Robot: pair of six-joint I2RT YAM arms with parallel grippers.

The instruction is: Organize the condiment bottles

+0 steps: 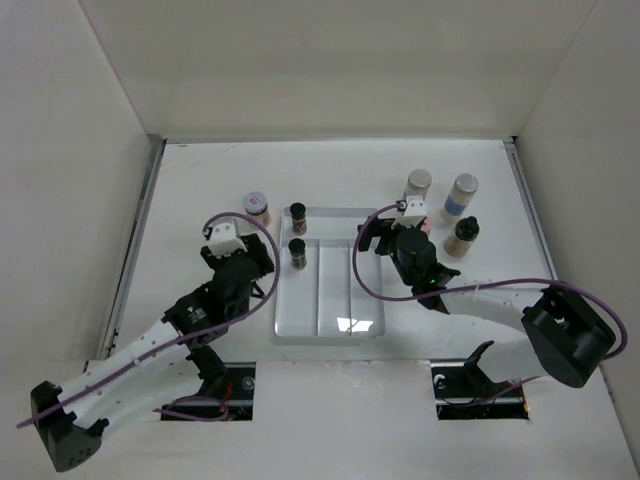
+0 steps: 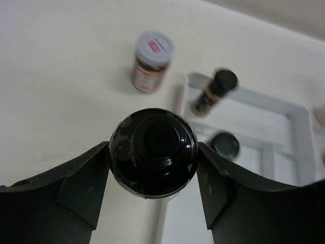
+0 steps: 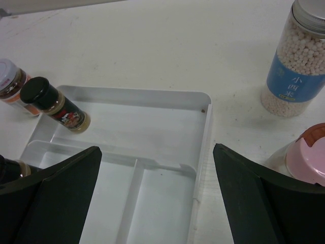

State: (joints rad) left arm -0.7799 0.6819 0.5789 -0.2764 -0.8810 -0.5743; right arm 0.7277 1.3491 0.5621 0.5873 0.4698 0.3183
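In your left wrist view, the held bottle [image 2: 154,151] shows only its black cap; the body is hidden beneath. The black-capped bottle [image 2: 213,92] beyond it is blurred. Your right wrist view cuts the pink-capped jar [image 3: 309,155] off at the edge.

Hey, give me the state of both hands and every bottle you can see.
Left hand: shut on black-capped bottle.
Right hand: open, empty.
Far tray bottle: upright, capped.
Near tray bottle: upright, capped.
Silver-lidded jar: upright, capped.
Silver-capped bottle: upright, capped.
Blue-label bottle: upright, capped.
Brown bottle: upright, capped.
Pink-capped bottle: capped, mostly hidden.
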